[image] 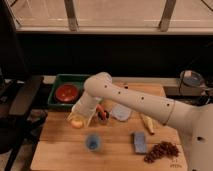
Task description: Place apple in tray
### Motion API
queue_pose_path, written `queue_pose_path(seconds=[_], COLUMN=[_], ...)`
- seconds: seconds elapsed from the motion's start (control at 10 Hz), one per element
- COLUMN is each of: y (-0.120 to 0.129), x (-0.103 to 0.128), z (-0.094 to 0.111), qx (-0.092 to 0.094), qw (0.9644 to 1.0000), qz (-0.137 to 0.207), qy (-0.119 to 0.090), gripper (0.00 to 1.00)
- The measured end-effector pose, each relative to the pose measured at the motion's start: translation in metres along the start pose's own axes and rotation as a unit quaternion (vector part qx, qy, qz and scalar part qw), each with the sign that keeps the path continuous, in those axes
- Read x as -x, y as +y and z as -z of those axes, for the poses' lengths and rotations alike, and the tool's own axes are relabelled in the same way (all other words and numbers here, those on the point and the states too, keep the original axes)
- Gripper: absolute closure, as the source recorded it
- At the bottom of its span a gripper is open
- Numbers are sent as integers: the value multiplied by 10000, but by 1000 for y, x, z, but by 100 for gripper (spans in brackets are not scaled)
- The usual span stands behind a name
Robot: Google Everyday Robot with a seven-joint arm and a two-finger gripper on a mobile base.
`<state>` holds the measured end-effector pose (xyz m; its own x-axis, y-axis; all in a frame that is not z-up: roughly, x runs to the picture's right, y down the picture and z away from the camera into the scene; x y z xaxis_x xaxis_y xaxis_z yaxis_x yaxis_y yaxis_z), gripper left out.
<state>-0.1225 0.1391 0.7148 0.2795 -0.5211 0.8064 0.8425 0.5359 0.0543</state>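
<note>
Two containers sit toward the left. Farthest left is the tray (pixel 59 80), a green rectangular plastic bin with low raised walls, at the back left of the pale wooden counter (pixel 57 150). Inside it sits a round dark red bowl (pixel 67 93), filling much of the floor. What the bowl holds, I cannot tell.

Just in front of the tray's near wall, toward its right half, is the apple (pixel 75 122), a small round yellow-orange fruit. It is outside the tray, on the counter. The pincer (pixel 79 118) comes down on it from above and to the right and is closed empty above the apple. The white arm (pixel 135 102) rises from it to a rounded elbow beside the tray's right end, then runs off to the right.

Nearer the front, right of the apple, stands a small blue cup (pixel 93 142), upright and apart from the fruit; its inside is too dim to read.

A small orange-red item (pixel 103 112) shows past the lower arm, beside a flat grey-blue piece (pixel 121 113). Further right lie a pale yellowish elongated item (pixel 147 124), a blue rectangular block (pixel 140 142) and a loose heap of small brown bits (pixel 161 150) near the front right corner.
</note>
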Motion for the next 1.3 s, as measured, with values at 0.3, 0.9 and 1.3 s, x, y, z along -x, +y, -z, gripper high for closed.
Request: queue_pose_path(seconds=[0.3, 0.9, 1.3], y=[-18, -18, -20], x=[-44, -47, -105], z=[43, 48, 71], qx=[-268, -235, -179], qw=[9985, 9980, 9954], qz=[29, -7, -122], qy=[473, 594, 936], gripper=[100, 100, 100])
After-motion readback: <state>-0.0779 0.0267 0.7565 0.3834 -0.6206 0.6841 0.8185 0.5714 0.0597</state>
